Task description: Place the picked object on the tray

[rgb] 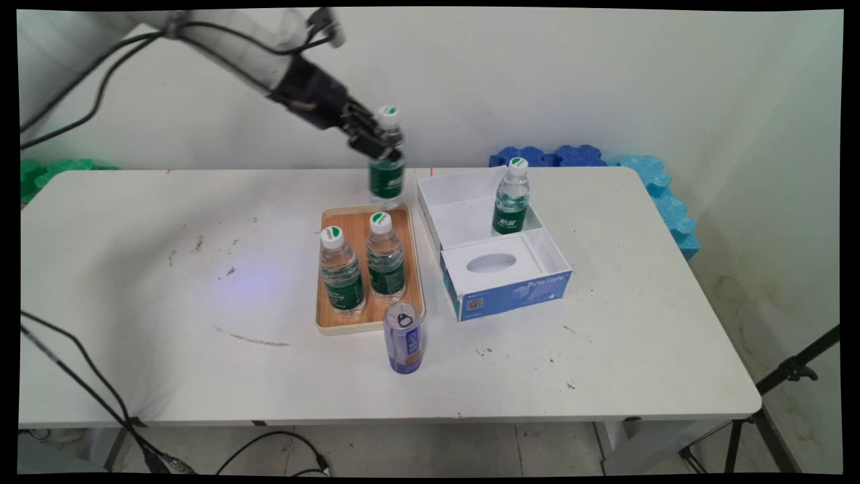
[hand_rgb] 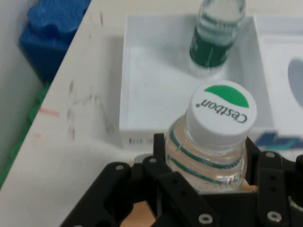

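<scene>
My gripper (rgb: 381, 144) is shut on a water bottle (rgb: 387, 168) with a green label and white cap, held in the air above the far end of the wooden tray (rgb: 327, 323). In the hand view the held water bottle (hand_rgb: 215, 137) sits between the black fingers, its cap (hand_rgb: 222, 111) facing the camera. Two more bottles (rgb: 341, 272) (rgb: 385, 257) stand upright on the tray. Another bottle (rgb: 511, 197) stands in the far compartment of the white box (rgb: 430, 212), also seen as the bottle (hand_rgb: 215, 33) inside the box (hand_rgb: 142, 90) in the hand view.
A blue drink can (rgb: 404, 337) stands just in front of the tray. A tissue box (rgb: 510, 286) fills the white box's near part. Blue foam blocks (rgb: 591, 158) lie at the table's far right edge, green ones (rgb: 47, 171) at the far left.
</scene>
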Tool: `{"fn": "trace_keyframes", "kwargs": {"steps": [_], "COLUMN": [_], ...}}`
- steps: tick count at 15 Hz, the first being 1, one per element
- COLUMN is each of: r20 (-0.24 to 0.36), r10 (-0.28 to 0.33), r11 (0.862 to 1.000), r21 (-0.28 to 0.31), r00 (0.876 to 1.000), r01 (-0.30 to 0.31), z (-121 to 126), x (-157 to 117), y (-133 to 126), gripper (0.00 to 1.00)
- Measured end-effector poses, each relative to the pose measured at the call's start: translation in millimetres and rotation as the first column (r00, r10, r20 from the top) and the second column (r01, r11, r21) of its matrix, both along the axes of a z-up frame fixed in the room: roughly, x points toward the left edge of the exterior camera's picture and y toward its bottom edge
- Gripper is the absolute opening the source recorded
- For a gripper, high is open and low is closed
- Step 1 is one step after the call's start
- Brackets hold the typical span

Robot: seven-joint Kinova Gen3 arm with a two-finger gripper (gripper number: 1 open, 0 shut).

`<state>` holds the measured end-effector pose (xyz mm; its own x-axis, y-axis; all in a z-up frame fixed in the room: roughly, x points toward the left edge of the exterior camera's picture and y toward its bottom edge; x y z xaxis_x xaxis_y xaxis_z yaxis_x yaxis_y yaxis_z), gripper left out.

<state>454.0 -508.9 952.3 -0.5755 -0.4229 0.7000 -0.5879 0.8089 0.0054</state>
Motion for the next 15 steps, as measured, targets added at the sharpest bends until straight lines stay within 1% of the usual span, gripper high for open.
{"fn": "trace_keyframes", "kwargs": {"steps": [2, 5, 8, 15], "r20": [0.015, 0.013, 0.002, -0.026], "r10": [-0.004, -0.008, -0.007, -0.002], "r11": [1.0, 1.0, 1.0, 1.0], "r21": [0.001, 0.0, -0.003, -0.014], "r00": [1.0, 1.0, 1.0, 1.0], "r01": [0.004, 0.008, 0.007, 0.002], "z": [-7.5, -22.4, -43.4, -75.1], "x": [17.9, 24.1, 19.4, 1.8], "y": [14.7, 23.0, 25.2, 22.7], "gripper": [0.0, 0.0, 0.0, 0.0]}}
